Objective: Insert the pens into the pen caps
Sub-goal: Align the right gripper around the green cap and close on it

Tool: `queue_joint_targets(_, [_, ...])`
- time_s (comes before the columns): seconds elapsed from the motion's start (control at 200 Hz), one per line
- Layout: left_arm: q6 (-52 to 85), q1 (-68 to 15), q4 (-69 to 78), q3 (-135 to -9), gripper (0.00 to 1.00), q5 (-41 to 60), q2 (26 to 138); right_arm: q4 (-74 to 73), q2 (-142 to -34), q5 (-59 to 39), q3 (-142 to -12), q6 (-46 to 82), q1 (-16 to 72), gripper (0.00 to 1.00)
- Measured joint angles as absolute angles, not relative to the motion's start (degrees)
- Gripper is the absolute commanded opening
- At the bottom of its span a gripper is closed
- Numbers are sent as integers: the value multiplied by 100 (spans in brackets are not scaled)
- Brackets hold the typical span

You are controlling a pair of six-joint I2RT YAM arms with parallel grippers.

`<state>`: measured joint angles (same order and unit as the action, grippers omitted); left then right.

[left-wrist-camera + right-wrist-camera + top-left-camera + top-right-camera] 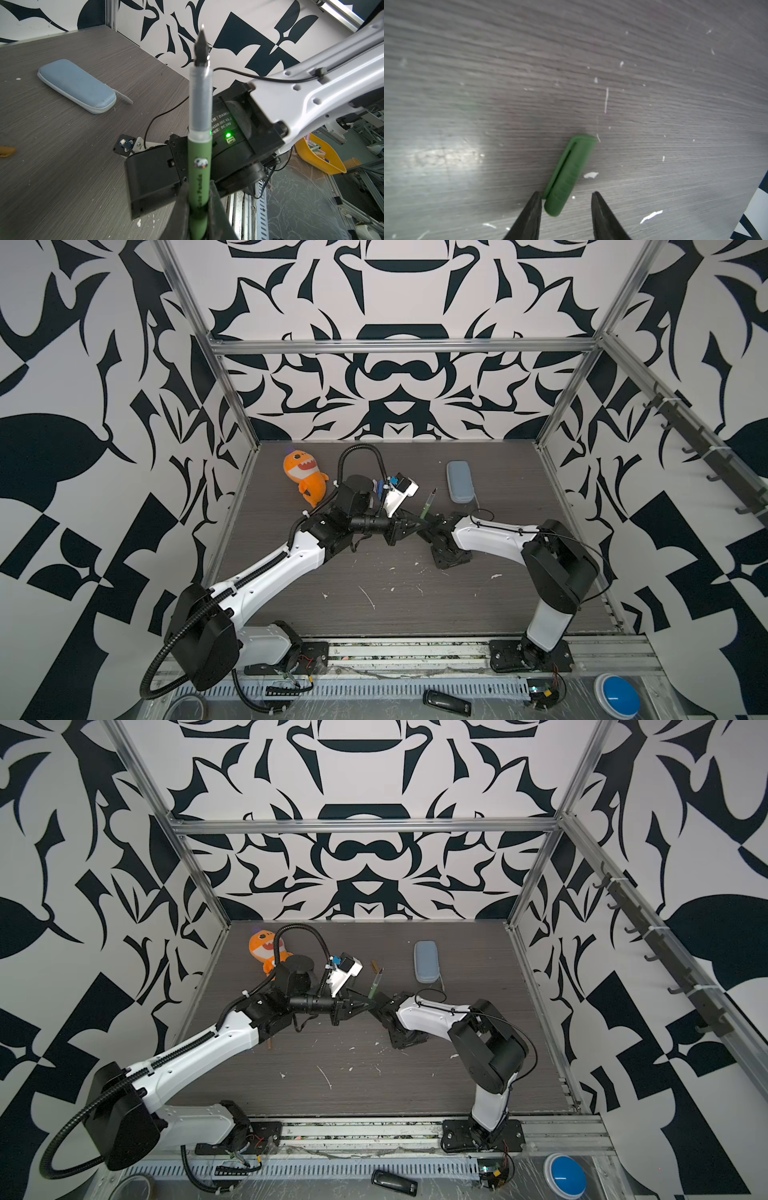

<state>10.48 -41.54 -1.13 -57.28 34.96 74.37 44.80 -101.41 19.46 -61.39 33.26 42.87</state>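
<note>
Well, in both top views we see the left gripper and the right gripper close together mid-table; a thin green pen with a dark pointed tip rises tilted from the left one, near a pale blue oblong zip case; an orange plush shark lies far left. From the left wrist, the left fingers are clamped tight on the pen's lower barrel. From the right wrist, the right gripper's fingers stand partly apart, holding nothing; a short green plastic pen cap lies flat on the grey wood-grain table, its near end between them, just beside one fingertip.
</note>
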Motion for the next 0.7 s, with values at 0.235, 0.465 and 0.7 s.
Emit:
queue_joint_targets(0.235, [1048, -4154, -113, -5728, 2, 3494, 7437, 4447, -9727, 1662, -6007, 3155, 4139, 39])
queue_joint_targets(0.465, [1046, -4154, -113, -5728, 2, 3492, 7437, 4276, -9004, 497, -5946, 2722, 3642, 32])
queue_joint_targets(0.7, [1046, -4154, -113, -5728, 2, 3492, 7437, 3938, -8855, -285, -5789, 2674, 2904, 25])
